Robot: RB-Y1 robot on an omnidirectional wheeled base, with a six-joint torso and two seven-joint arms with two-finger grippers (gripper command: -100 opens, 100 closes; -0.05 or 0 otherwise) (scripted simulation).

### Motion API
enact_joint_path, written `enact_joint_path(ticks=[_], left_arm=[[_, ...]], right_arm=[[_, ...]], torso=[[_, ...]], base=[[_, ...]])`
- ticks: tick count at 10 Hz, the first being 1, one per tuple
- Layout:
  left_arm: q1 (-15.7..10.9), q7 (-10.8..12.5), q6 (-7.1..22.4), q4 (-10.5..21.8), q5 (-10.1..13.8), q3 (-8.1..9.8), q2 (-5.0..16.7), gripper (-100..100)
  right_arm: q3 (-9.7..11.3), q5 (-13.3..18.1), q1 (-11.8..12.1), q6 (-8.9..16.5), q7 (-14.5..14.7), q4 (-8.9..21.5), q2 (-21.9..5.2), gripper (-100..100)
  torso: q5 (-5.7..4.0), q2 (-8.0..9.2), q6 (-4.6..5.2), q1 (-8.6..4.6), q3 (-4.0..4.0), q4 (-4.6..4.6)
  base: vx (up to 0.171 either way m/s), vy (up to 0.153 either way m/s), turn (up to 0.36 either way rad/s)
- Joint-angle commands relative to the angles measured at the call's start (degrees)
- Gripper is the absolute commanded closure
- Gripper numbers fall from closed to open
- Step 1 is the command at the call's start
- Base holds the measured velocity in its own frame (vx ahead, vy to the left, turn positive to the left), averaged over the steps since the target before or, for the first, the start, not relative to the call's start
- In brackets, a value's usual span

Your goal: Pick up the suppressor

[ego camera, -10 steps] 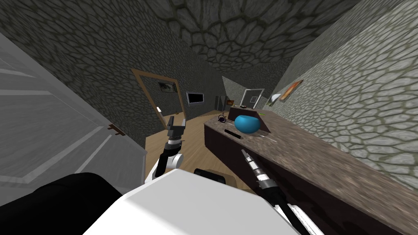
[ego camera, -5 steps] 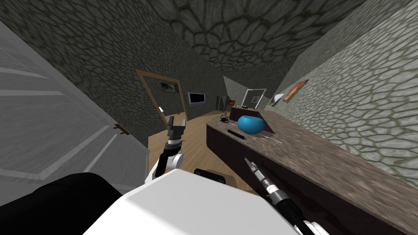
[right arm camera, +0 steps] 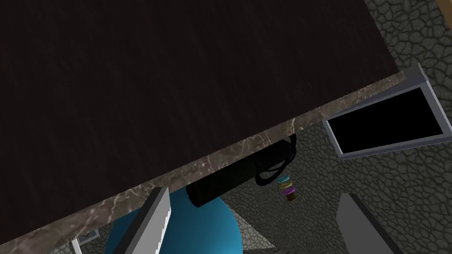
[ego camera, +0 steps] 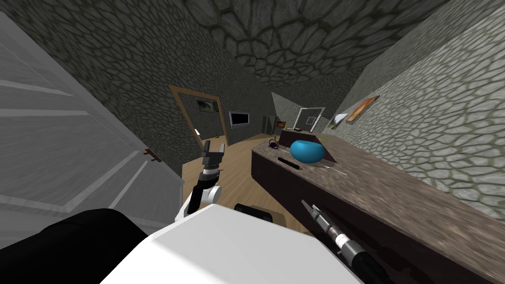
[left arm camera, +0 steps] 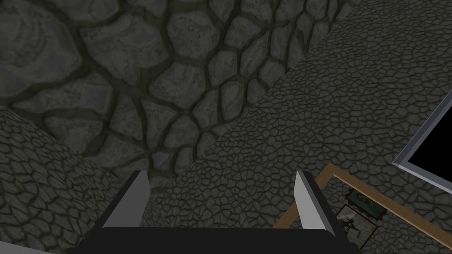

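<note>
**A:** Near the counter's front edge, toward its far end, lies the suppressor (ego camera: 288, 163), a plain black cylinder. It rests flat on the mottled top, and nothing is holding it.

**B:** What sits around it?

**A:** A blue round thing (ego camera: 307, 151) is just behind it, further in from the edge. A black loop (right arm camera: 274, 171) is at the suppressor's far end, with a small stack of coloured rings (right arm camera: 287, 187) beyond that.

**B:** And the arms?

**A:** The right gripper (right arm camera: 256, 194) is out in front of the counter (ego camera: 394, 197), below the rim of the top. It points up past the dark front face, its fingers are spread wide, and it carries nothing. The left gripper (ego camera: 214, 146) is raised over the floor, well away from the counter, also wide apart and empty.

**B:** So how far along is it?

**A:** I'd say early. The approach isn't finished and no grasp has been made. The right hand has yet to rise above the rim, reach in over the suppressor, close across its sides and lift.
</note>
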Motion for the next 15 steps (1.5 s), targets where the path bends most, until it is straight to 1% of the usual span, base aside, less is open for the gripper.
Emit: enact_joint_path(ticks=[1,2,3,4,5,6,7,8,9,10,11,12,13,14,15], left_arm=[[0.0,0.0,0.0,0.0,0.0,0.00,0.0,0],[0.0,0.0,0.0,0.0,0.0,0.00,0.0,0],[0.0,0.0,0.0,0.0,0.0,0.00,0.0,0],[0.0,0.0,0.0,0.0,0.0,0.00,0.0,0],[0.0,0.0,0.0,0.0,0.0,0.00,0.0,0],[0.0,0.0,0.0,0.0,0.0,0.00,0.0,0],[0.0,0.0,0.0,0.0,0.0,0.00,0.0,0],[0.0,0.0,0.0,0.0,0.0,0.00,0.0,0],[0.0,0.0,0.0,0.0,0.0,0.00,0.0,0],[0.0,0.0,0.0,0.0,0.0,0.00,0.0,0],[0.0,0.0,0.0,0.0,0.0,0.00,0.0,0],[0.0,0.0,0.0,0.0,0.0,0.00,0.0,0],[0.0,0.0,0.0,0.0,0.0,0.00,0.0,0],[0.0,0.0,0.0,0.0,0.0,0.00,0.0,0],[0.0,0.0,0.0,0.0,0.0,0.00,0.0,0]], right_arm=[[0.6,0.9,0.7,-0.4,0.8,2.9,-2.9,-100],[0.6,0.9,0.7,-0.4,0.8,3.7,-4.6,-100],[1.3,1.8,1.2,-0.6,1.6,6.1,-6.2,-100],[1.3,1.8,1.2,-0.6,1.6,6.5,-7.8,-100],[1.9,2.8,1.7,-0.7,2.4,7.8,-9.5,-100],[1.9,2.8,1.7,-0.7,2.4,9.2,-10.9,-100],[2.5,3.8,2.1,-1.0,3.1,10.5,-12.9,-100],[2.5,3.8,2.1,-1.0,3.1,11.8,-13.9,-100],[3.1,4.8,2.4,-1.2,3.8,14.3,-15.5,-100],[3.1,4.8,2.4,-1.2,3.8,14.3,-16.7,-100],[3.7,5.8,2.7,-1.6,4.5,16.5,-18.8,-100],[3.7,5.8,2.7,-1.6,4.5,16.7,-19.4,-100],[4.3,6.8,3.0,-1.9,5.1,18.9,-21.4,-100],[4.3,6.8,3.0,-1.9,5.1,18.9,-22.0,-100],[4.8,7.9,3.2,-2.3,5.7,21.0,-24.2,-100]], torso=[[0.00,0.00,0.00,0.00,0.00,0.00],[0.01,-0.02,0.00,0.06,-0.01,-0.01],[0.00,-0.04,-0.01,0.00,-0.02,-0.01],[0.00,-0.06,-0.01,0.05,-0.04,-0.01],[0.01,-0.06,-0.01,0.01,-0.03,-0.01],[0.01,-0.11,-0.02,0.05,-0.06,-0.02],[0.01,-0.12,0.00,0.00,-0.07,-0.03],[0.00,-0.13,-0.02,0.01,-0.07,-0.03],[-0.01,-0.10,0.00,-0.05,-0.06,-0.02],[0.00,-0.16,-0.03,0.01,-0.09,-0.03],[0.00,-0.15,0.00,-0.02,-0.09,-0.03],[-0.01,-0.19,-0.02,-0.03,-0.11,-0.04],[-0.01,-0.18,0.00,-0.04,-0.11,-0.04],[0.00,-0.26,-0.03,0.03,-0.15,-0.05],[0.00,-0.24,-0.01,-0.03,-0.14,-0.05]], base=[[0.013,0.104,0.064],[0.014,0.084,0.024],[0.021,0.098,0.075],[0.015,0.086,0.039],[0.032,0.100,0.095],[0.034,0.083,0.038],[0.034,0.089,0.097],[0.029,0.069,0.052],[0.044,0.090,0.093],[0.044,0.076,0.057],[0.055,0.076,0.109],[0.053,0.069,0.056],[0.076,0.092,0.114],[0.066,0.071,0.068],[0.072,0.073,0.131]])
